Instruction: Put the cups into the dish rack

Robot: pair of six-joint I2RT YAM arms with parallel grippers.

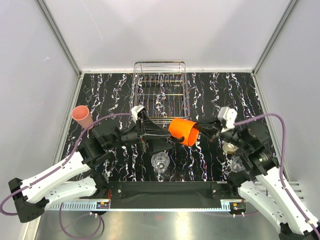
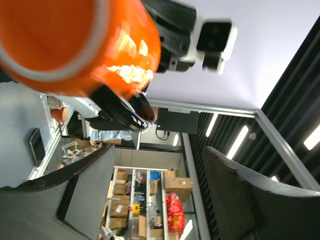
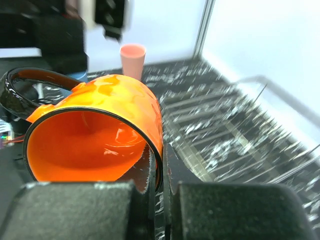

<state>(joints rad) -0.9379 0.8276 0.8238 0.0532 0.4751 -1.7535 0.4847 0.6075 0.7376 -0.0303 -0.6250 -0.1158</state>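
Just near of the dish rack (image 1: 136, 85), above the desk (image 1: 110, 95), the orange mug (image 1: 182, 131) hangs on its side, its rim pinched in the tightly closed right gripper (image 3: 160, 167). The left gripper (image 1: 162, 134) is spread wide and empty, close to the mug's left. Such a thin pinch looks risky: a nudge from the left could twist the mug loose, dropping it short of the rack.

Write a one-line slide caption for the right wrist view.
Right claw pinches the rim of a sideways orange mug; dish rack at right, pink tumbler behind.
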